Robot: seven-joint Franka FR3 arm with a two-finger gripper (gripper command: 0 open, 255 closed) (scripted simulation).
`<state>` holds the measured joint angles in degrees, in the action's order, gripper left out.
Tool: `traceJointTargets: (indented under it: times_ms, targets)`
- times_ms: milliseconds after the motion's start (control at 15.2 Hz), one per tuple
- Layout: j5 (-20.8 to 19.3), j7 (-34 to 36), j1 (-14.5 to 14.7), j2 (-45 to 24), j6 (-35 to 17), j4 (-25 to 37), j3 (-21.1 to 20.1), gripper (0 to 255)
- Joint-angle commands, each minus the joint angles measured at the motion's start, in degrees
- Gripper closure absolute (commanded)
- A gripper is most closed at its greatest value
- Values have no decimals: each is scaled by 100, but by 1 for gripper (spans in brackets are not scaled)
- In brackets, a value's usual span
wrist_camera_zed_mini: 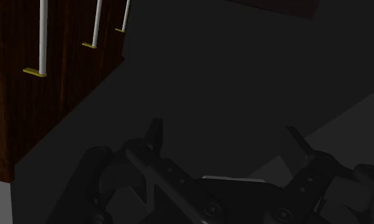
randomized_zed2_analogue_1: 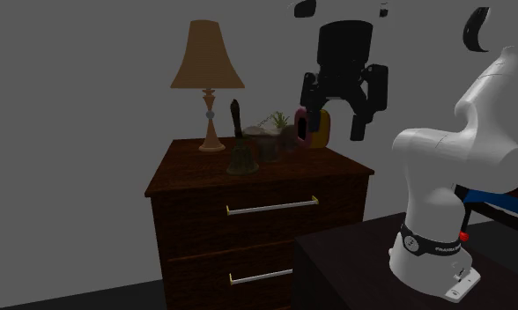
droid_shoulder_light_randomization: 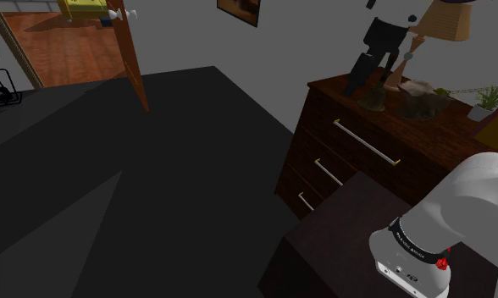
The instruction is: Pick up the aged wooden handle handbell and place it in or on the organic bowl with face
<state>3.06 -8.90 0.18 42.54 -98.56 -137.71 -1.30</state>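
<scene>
Fingers (wrist_camera_zed_mini: 155,136) apart; dark-handled olive handbell (randomized_zed2_analogue_1: 241,157) upright.

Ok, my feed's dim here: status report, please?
Hand open, empty, held high. Handbell upright on the dresser, untouched. Lamp close beside it.

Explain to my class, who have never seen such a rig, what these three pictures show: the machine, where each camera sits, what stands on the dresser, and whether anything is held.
The machine is a white robot arm on a dark box, ending in a black two-finger gripper. One camera looks over its shoulder, one stands apart in the room, one rides on the hand. On the dark wooden dresser stand a lamp, a handbell, a rough bowl and a small plant. The gripper hangs open in the air near the dresser, holding nothing.
</scene>
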Motion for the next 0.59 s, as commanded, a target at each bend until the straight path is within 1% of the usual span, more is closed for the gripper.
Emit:
traceJointTargets:
  times_ms: [0,528]
  targets:
    - [0,0,0,0,0,0,0,0]
    - [-571,-43,-659,-607,-749,-58,518,0]
